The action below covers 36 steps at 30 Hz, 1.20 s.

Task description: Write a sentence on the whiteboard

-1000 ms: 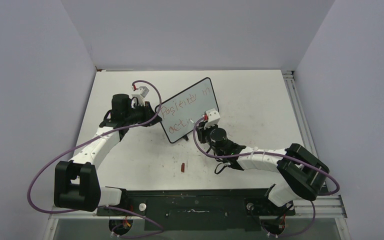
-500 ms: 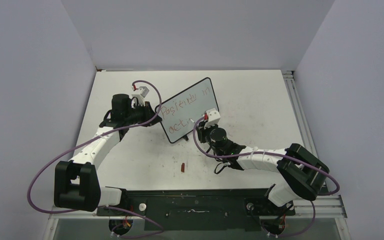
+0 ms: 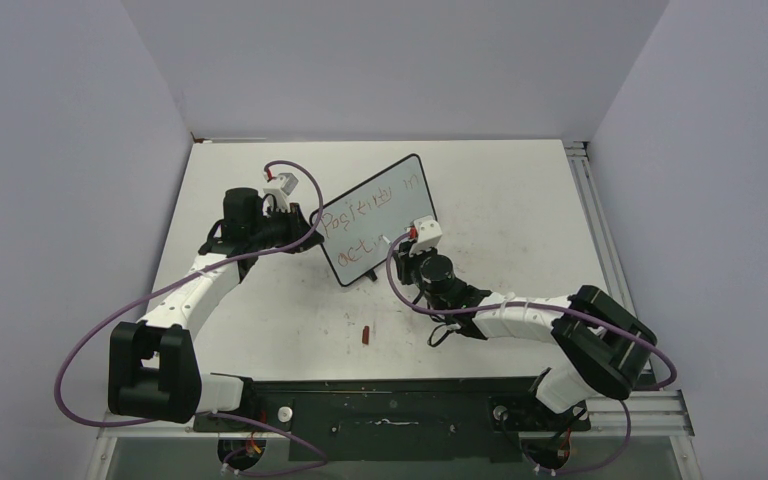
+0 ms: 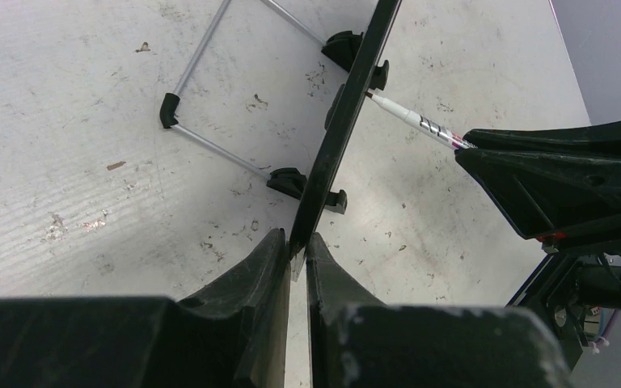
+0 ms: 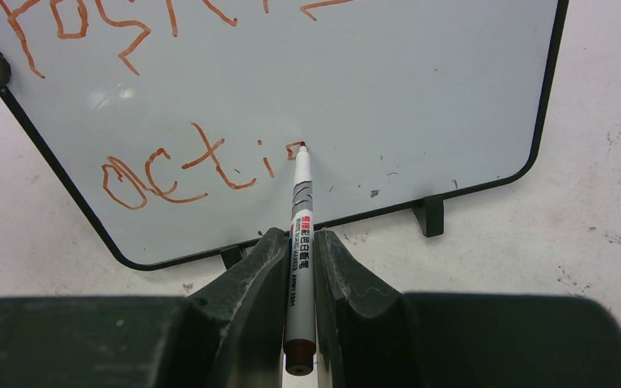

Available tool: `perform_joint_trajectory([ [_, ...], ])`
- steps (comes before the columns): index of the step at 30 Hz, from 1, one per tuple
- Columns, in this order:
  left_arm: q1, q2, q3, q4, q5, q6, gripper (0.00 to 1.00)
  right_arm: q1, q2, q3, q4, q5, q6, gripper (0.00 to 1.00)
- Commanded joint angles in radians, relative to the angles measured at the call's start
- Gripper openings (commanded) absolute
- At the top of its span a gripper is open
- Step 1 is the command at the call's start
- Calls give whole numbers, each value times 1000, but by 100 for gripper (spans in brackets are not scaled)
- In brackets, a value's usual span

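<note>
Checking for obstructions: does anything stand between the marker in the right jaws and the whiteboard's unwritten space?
Nothing visible does. The marker tip touches the whiteboard just after the last stroke of the sentence, and the face to its right is bare to the frame.

A small red thing (image 3: 365,334) lies by itself on the big, smudged white table (image 3: 520,190), with pale purple walls (image 3: 60,150) around it and a metal rail (image 3: 600,230) along its right edge.

Left tool (image 4: 297,242) and right tool (image 5: 299,238) clamped (facing inward).
</note>
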Motion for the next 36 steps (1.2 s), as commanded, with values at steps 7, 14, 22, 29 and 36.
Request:
perform_joint_trajectory([
  [7,-3,-21,42,-8,5,0,0,-8,38,30,39,2,24,5],
  [14,-2,-25,42,-8,6,0,0,-7,12,14,32,20,29,5],
  [22,-3,-27,42,-7,7,0,0,4,-37,5,4,26,25,5],
  [29,-3,-29,41,-7,4,0,0,6,-56,3,17,52,17,5],
  [36,-3,-26,42,-7,4,0,0,4,-35,18,37,53,3,5],
])
